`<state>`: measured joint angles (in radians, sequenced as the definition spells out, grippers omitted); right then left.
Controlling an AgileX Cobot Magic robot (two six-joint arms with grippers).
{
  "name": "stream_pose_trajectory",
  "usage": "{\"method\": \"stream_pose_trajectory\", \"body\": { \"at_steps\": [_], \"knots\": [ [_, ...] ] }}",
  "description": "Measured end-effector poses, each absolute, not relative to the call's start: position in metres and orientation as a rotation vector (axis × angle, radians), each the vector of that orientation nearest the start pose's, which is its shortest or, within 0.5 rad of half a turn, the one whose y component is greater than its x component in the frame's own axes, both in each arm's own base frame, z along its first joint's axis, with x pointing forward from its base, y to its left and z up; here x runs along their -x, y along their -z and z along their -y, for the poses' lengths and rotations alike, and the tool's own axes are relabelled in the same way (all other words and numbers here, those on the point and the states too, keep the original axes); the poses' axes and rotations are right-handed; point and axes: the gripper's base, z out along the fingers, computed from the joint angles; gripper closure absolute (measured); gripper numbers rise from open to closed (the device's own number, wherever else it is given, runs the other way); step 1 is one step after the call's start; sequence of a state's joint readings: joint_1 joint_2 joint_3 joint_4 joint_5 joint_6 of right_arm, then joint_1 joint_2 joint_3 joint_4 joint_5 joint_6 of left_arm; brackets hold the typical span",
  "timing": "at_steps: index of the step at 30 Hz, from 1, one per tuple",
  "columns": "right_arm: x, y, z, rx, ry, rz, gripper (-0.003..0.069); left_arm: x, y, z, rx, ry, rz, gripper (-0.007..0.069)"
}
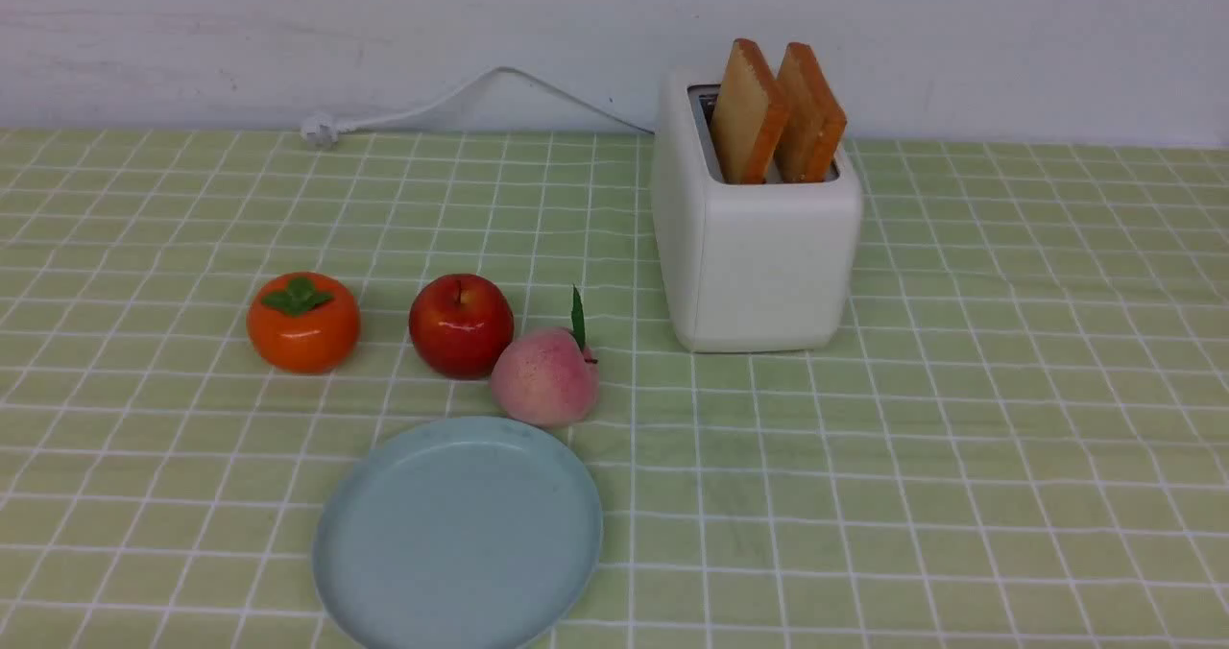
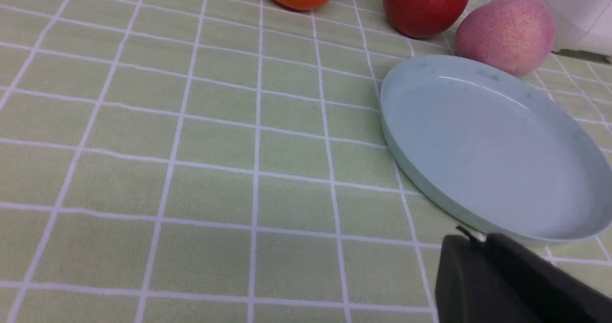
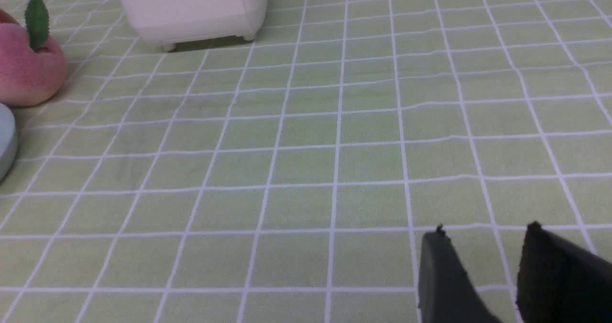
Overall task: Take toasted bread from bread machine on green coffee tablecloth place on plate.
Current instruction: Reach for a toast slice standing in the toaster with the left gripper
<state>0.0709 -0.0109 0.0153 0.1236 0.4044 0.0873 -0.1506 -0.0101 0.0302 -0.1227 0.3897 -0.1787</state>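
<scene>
Two slices of toasted bread [image 1: 778, 111] stand upright in the slots of the white bread machine [image 1: 759, 246] at the back, right of centre, on the green coffee tablecloth [image 1: 960, 438]. The pale blue-grey plate [image 1: 459, 534] lies empty at the front; it also shows in the left wrist view [image 2: 487, 146]. Neither gripper shows in the front view. My left gripper [image 2: 478, 239] is shut and empty just beside the plate's near rim. My right gripper [image 3: 485, 230] is open and empty above bare cloth, well short of the bread machine [image 3: 191, 7].
An orange persimmon [image 1: 303, 323], a red apple [image 1: 461, 325] and a pink peach [image 1: 544, 375] sit in a row behind the plate; the peach touches its far rim. The toaster's white cord [image 1: 461, 97] runs left along the wall.
</scene>
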Motion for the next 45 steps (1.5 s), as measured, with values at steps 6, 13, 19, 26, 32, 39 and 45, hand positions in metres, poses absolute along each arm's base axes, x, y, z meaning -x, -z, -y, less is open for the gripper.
{"method": "stream_pose_trajectory", "body": {
  "at_steps": [6,13,19,26,32,39,45],
  "knots": [
    [-0.051,-0.173,-0.008,-0.090,-0.231,-1.894,0.0418,-0.051,-0.169,0.012,0.103,0.345,-1.902,0.0585],
    [-0.051,-0.173,-0.008,-0.090,-0.231,-1.894,0.0418,-0.051,-0.169,0.012,0.103,0.345,-1.902,0.0580],
    [-0.051,-0.173,-0.008,-0.090,-0.231,-1.894,0.0418,-0.051,-0.169,0.012,0.103,0.345,-1.902,0.0571],
    [-0.051,-0.173,-0.008,-0.090,-0.231,-1.894,0.0418,-0.051,-0.169,0.012,0.103,0.345,-1.902,0.0567],
    [-0.051,-0.173,-0.008,-0.090,-0.231,-1.894,0.0418,-0.052,-0.171,0.012,0.110,0.356,-1.881,0.0557],
    [-0.051,-0.173,-0.008,-0.090,-0.231,-1.894,0.0418,-0.055,-0.191,0.014,0.303,0.591,-1.645,0.0553],
    [-0.051,-0.173,-0.008,-0.090,-0.231,-1.894,0.0418,-0.056,-0.209,0.004,0.592,0.821,-1.375,0.0548]
  ]
}}
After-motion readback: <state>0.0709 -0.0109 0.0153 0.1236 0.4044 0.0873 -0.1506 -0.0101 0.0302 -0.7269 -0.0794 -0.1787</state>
